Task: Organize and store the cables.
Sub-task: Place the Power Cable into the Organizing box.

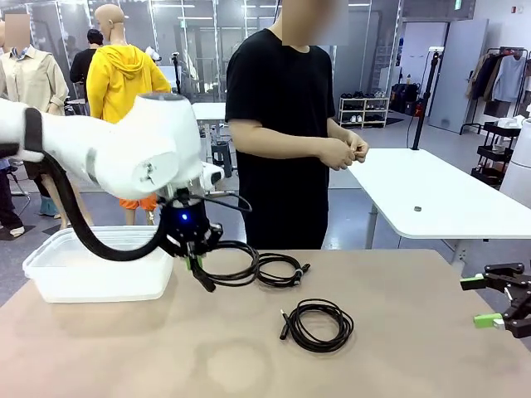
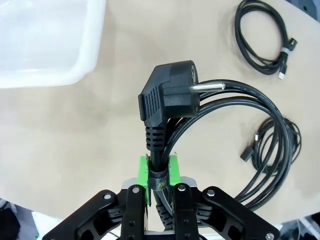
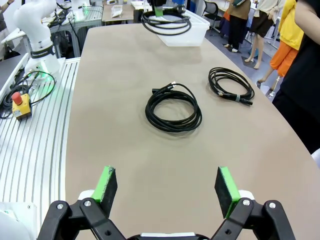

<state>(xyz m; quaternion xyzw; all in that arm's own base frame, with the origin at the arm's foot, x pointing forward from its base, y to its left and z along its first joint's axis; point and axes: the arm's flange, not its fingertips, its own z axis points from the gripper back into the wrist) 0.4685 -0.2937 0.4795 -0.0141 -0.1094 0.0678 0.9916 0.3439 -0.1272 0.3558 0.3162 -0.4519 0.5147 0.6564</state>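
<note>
Clearly the first cable is on its way to storage. The left gripper (image 2: 159, 172) is clenched on the strapped neck of a thick coil (image 2: 262, 102), just behind its angled plug (image 2: 170, 95). The loops hang out past the fingertips, seemingly lifted off the table (image 3: 125, 65). Close by, off to one side of those jaws, sits the clear plastic bin (image 2: 85, 55). What I can see of its inside is bare, with no cord in it yet. So I'd say the job is in its early part: one coil in hand, none stored. As I judge it, the next move calls for swinging the coil over the bin's rim, high enough for the dangling loops to clear the wall, and letting go only once the plug is over the inside. Two more cables lie flat on the table: a thin coil (image 3: 173, 107) straight ahead of the right gripper (image 3: 166, 186), and a smaller coil (image 3: 231, 85) beyond it and off to the side. The right gripper's jaws stand wide apart, gripping nothing. The person's hands (image 1: 344, 152) are held together at the far side, away from the cables.
</note>
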